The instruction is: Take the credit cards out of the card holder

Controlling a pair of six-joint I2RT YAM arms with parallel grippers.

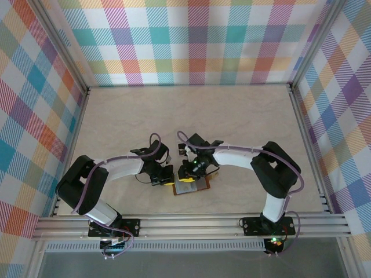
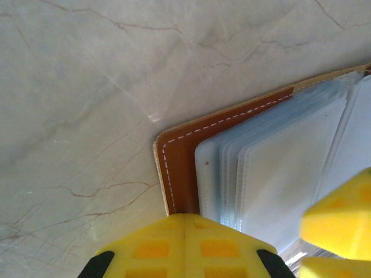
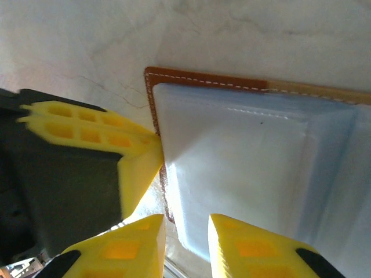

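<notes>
at the near edge of a pale marble-patterned tabletop (image 1: 232, 121), ringed by bright plaid cloth walls (image 1: 191, 40), the white left arm (image 1: 116, 171) is reaching inward. Its left gripper (image 1: 163, 177) is pressing its yellow fingertips together, closed on nothing that can be seen. in the left wrist view the left gripper (image 2: 184, 220) is pointing at the rounded corner of the small brown leather card holder with white stitching (image 2: 178, 159). seen from the right wrist, the left gripper (image 3: 155, 145) is touching the holder's left edge.

the card holder (image 1: 200, 186) is lying open and flat on the table, between the two grippers and just ahead of the arm bases. its stack of pale grey-blue plastic pockets (image 2: 278, 168) is facing up, layered one over another. what the pockets (image 3: 243, 168) are holding is too hazy to tell.

the right gripper (image 1: 189, 171) is hanging over the holder's far-left part. in the right wrist view the right gripper (image 3: 186, 229) is keeping its two yellow fingers (image 3: 249, 246) parted, with the pockets' lower edge lying in the gap; whether the fingers are touching that edge cannot be told. one of those fingers (image 2: 342, 223) is also showing in the left wrist view, over the pockets. the white right arm (image 1: 243, 157) is curving in from the right.
</notes>
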